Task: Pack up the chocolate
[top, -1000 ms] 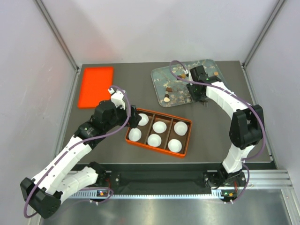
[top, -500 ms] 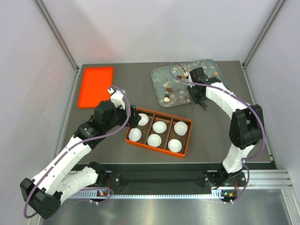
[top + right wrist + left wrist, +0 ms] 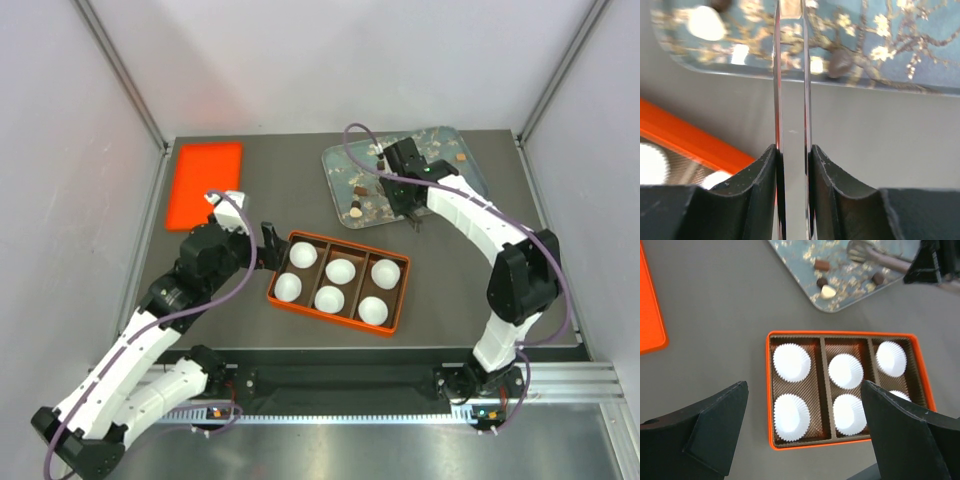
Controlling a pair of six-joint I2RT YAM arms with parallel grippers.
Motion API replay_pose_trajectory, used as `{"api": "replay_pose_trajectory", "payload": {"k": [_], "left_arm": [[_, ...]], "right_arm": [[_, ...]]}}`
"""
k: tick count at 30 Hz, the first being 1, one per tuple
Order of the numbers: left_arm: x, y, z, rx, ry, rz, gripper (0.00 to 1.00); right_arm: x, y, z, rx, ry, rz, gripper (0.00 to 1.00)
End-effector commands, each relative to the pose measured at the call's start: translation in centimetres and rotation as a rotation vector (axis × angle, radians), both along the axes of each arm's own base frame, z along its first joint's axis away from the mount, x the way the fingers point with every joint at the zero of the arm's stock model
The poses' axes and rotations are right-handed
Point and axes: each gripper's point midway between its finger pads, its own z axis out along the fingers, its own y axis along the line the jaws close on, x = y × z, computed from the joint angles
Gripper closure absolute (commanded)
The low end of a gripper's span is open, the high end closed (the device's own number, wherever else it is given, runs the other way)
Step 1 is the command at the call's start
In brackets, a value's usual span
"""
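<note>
Table [image 3: 450, 280]: chocolate [image 3: 840, 62] beyond right gripper's [image 3: 792, 155] tongs [image 3: 791, 75]

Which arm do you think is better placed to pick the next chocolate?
Right: the right end effector holds tongs at the chocolate tray; the left end effector hangs open by the box.

On the table [image 3: 450, 300], the box [image 3: 842, 333] sits near the middle, toward the front. Its three compartments [image 3: 816, 385] each hold two cups [image 3: 341, 270]. The tray [image 3: 340, 165] lies behind it and to the right, apart from it, with the chocolates [image 3: 361, 190] scattered on it. The lid [image 3: 203, 185] lies at the far left. The left gripper [image 3: 270, 245] hangs just left of the box. The tongs [image 3: 882, 257] in the right gripper [image 3: 792, 152] reach over the tray.
</note>
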Motion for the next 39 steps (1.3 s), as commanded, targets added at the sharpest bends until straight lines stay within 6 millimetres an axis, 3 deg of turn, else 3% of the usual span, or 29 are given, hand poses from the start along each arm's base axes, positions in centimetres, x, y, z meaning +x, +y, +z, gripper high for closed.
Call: {"api": "replay_pose_trajectory", "payload": {"k": [1, 6, 10, 18, 27, 31, 39], "left_arm": [[-0.5, -0.1, 3.0, -0.087, -0.093, -0.012, 0.01], [-1.4, -0.4, 4.4, -0.133, -0.133, -0.049, 0.01], [-1.9, 0.4, 5.7, -0.165, -0.199, -0.03, 0.01], [-2.4, 3.3, 7.2, -0.192, -0.29, 0.089, 0.01], [-2.5, 3.5, 7.1, -0.189, -0.295, 0.098, 0.01], [-2.5, 3.5, 7.0, -0.187, -0.296, 0.096, 0.01], [-2.3, 3.5, 6.9, -0.186, -0.288, 0.101, 0.01]], "right_arm": [[-0.5, 3.6, 6.8, 0.15, -0.153, 0.013, 0.78], [-3.8, 9.3, 8.8, 0.331, -0.192, 0.1, 0.77], [-6.8, 12.9, 9.1, 0.495, -0.16, 0.173, 0.77], [-11.0, 17.7, 6.1, 0.54, -0.046, 0.236, 0.77], [-14.6, 19.1, 1.4, 0.486, 0.087, 0.252, 0.77], [-14.8, 18.1, 0.6, 0.449, 0.073, 0.228, 0.76], [-15.7, 18.2, -0.9, 0.423, 0.103, 0.241, 0.75]]}}
